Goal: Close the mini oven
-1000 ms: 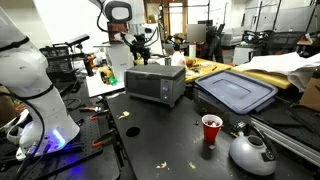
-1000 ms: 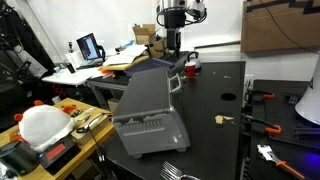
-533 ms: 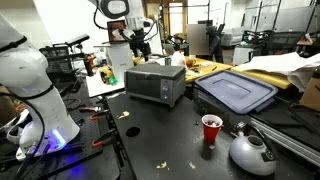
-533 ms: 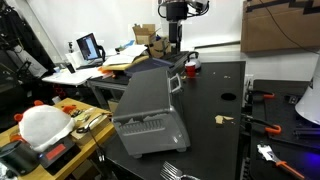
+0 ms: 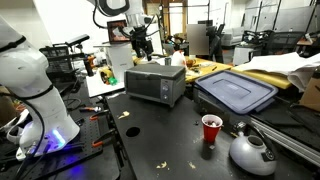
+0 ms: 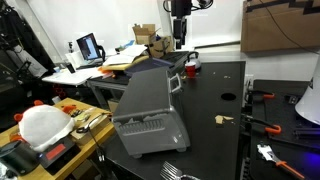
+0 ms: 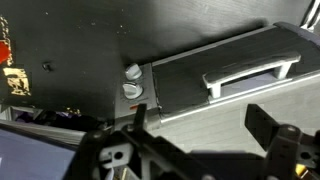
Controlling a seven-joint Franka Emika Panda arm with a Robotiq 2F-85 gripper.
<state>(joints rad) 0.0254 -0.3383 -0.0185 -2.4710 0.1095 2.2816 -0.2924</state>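
Mini oven [image 5: 155,83] door appears shut, though distance limits certainty. Claw [image 5: 142,50] hangs open and empty above it. Closing step judged complete; only retreat remains.

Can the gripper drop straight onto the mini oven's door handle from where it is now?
Probably yes: the gripper hangs open above the mini oven, and the wrist view shows nothing between it and the door handle.

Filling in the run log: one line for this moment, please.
task: close mini oven | door: looks shut | gripper: open, empty, above it | contact: none
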